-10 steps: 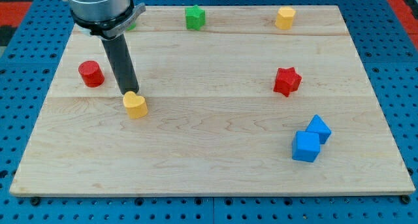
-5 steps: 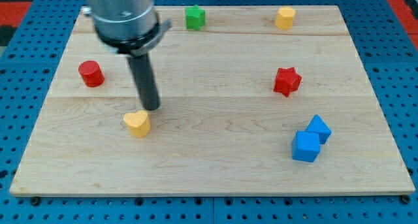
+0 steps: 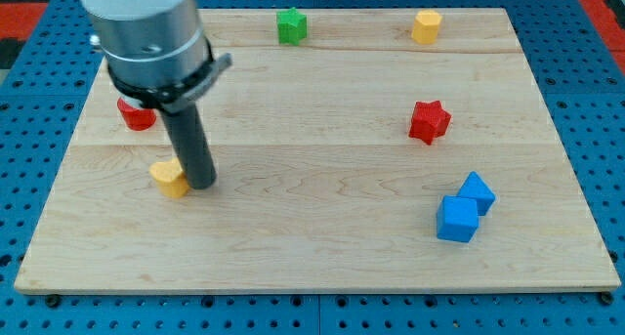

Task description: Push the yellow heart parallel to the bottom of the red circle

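Observation:
The yellow heart (image 3: 168, 178) lies on the wooden board (image 3: 322, 228) at the left, below the red circle (image 3: 135, 116). My tip (image 3: 201, 185) stands right against the heart's right side. The red circle is a short cylinder near the board's left edge, partly hidden behind the arm's grey body (image 3: 146, 37). The heart sits a little to the right of the circle and well below it.
A green block (image 3: 291, 25) and a yellow hexagon block (image 3: 426, 26) sit along the board's top. A red star (image 3: 429, 121) is at the right. Two blue blocks (image 3: 465, 209) touch each other at the lower right.
My tip has swung round to the heart's right side and moved left. The yellow heart has slid left, closer under the red circle.

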Robot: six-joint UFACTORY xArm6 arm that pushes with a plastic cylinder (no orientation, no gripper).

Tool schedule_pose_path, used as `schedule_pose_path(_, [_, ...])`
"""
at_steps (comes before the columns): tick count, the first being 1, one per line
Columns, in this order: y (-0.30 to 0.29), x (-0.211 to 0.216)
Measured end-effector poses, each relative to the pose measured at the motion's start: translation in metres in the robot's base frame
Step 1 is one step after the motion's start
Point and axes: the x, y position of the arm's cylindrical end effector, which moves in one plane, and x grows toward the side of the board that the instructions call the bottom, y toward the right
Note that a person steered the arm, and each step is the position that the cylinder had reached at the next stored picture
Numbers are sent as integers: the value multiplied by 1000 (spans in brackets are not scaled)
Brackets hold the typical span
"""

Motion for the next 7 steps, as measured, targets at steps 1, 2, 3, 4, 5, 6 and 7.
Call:
schedule_pose_path(1, [-31, -6])
schedule_pose_path(2, [-30, -37])
schedule_pose_path(3, [-45, -47])
schedule_pose_path(4, [-62, -30])
schedule_pose_path(5, [-78, -23])
schedule_pose_path(6, [-84, -14])
schedule_pose_path(7, [-85, 8])
